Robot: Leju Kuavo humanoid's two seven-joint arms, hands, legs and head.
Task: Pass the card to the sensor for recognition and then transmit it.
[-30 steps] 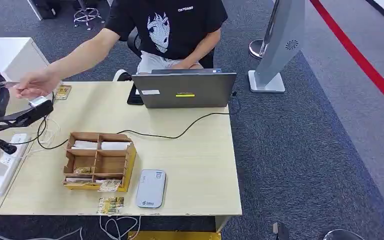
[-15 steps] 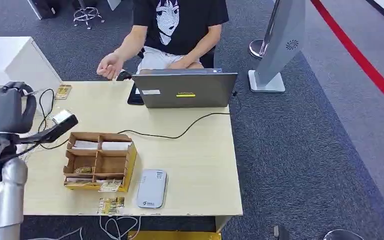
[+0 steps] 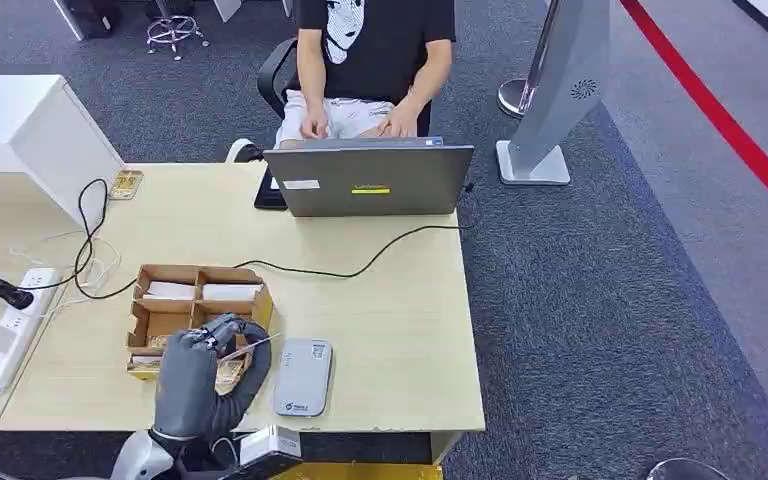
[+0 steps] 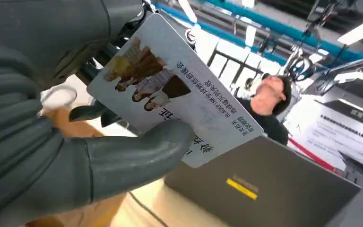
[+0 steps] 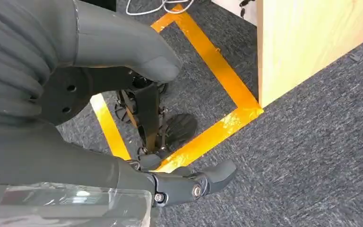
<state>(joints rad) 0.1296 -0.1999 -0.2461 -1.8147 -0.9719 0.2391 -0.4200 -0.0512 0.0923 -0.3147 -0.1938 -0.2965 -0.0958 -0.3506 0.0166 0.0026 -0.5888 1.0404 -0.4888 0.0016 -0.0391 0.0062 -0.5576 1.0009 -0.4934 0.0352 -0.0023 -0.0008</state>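
Fingers point(image 4: 137, 151) of the left hand point(image 3: 203, 375) pinch a white card point(image 4: 175, 90), thumb pressed across its printed face, which carries a small group photo and lines of text. From the head view that hand sits over the near edge of the cardboard organiser point(image 3: 198, 318), its dark fingers curled above the front compartments. Just beside the organiser, toward the table's middle, lies the grey card sensor point(image 3: 302, 375), flat on the wooden table point(image 3: 400, 320); the held card is near it, though I cannot tell whether it is over it. Past the organiser a black cable point(image 3: 360, 268) runs to a grey laptop point(image 3: 368, 178) at the far edge, where a person point(image 3: 375, 50) in a black shirt sits with both hands in their lap. On the organiser's other side a white power strip point(image 3: 5, 335) rests by the table's edge.

The right hand point(image 5: 123, 142) hangs low beside the table, fingers apart and holding nothing, above grey carpet and yellow floor tape point(image 5: 208, 56).
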